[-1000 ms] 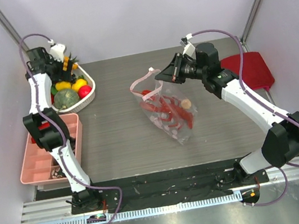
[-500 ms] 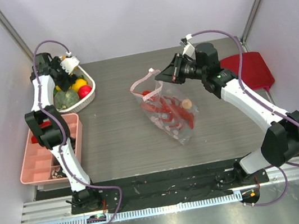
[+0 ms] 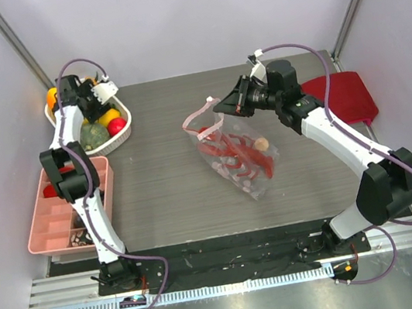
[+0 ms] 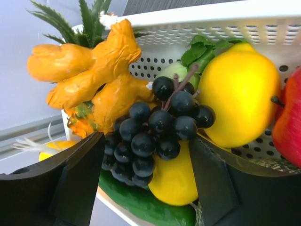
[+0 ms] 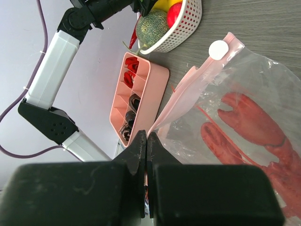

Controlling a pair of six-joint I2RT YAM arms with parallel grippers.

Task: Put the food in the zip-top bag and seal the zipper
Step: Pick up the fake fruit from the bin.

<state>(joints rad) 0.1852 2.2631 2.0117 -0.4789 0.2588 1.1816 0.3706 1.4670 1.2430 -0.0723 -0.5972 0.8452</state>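
Note:
The clear dotted zip-top bag [image 3: 233,167] lies mid-table, with the red lobster [image 3: 239,154] and a small beige piece [image 3: 262,144] of food inside. My right gripper [image 3: 222,106] is shut on the bag's pink zipper strip [image 5: 188,89] and holds the mouth up; in the right wrist view the right gripper [image 5: 146,136] pinches that strip. My left gripper [image 3: 101,93] is down in the white basket [image 3: 122,136]. In the left wrist view the left gripper [image 4: 146,141] stands open astride a bunch of dark grapes [image 4: 150,132].
The basket wall [image 4: 211,28] also holds an orange ginger root [image 4: 94,70], a lemon [image 4: 242,99], a green cucumber [image 4: 141,205] and a red fruit [image 4: 289,122]. A pink compartment tray [image 3: 59,217] sits at the left edge, and a red board [image 3: 342,97] at the right.
My left gripper has swung forward and down into the basket, onto the grapes, and its jaws have narrowed a little. The right gripper has kept its hold; the bag shifted slightly right.

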